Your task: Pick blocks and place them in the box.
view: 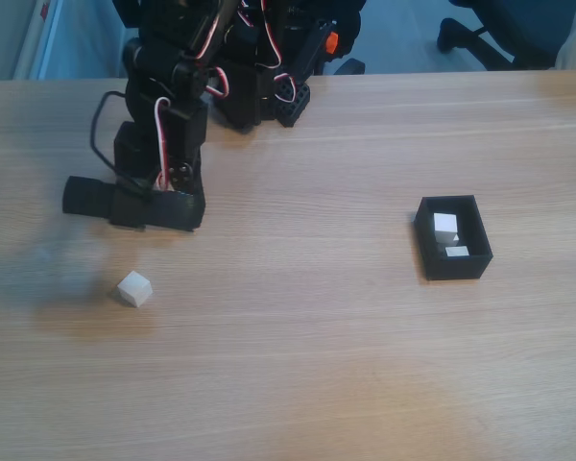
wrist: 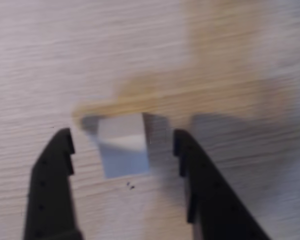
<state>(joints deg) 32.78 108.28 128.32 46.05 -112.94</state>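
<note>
Office: wooden desk, swivel chair base

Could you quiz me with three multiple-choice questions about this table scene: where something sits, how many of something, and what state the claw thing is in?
1. Where is the loose block in the fixed view?
A. Inside the box
B. On the table, left of the box
C. On top of the arm

2. How many blocks lie in the box?
A. None
B. Two
C. Five

3. How is the end effector in the wrist view?
A. Open, a block between its fingers
B. Shut on a block
C. Lifting the box

Answers: 1 B, it rests on bare wood far from the box; 2 B, two pale shapes show inside; 3 A, gaps show on both sides of the block.
</note>
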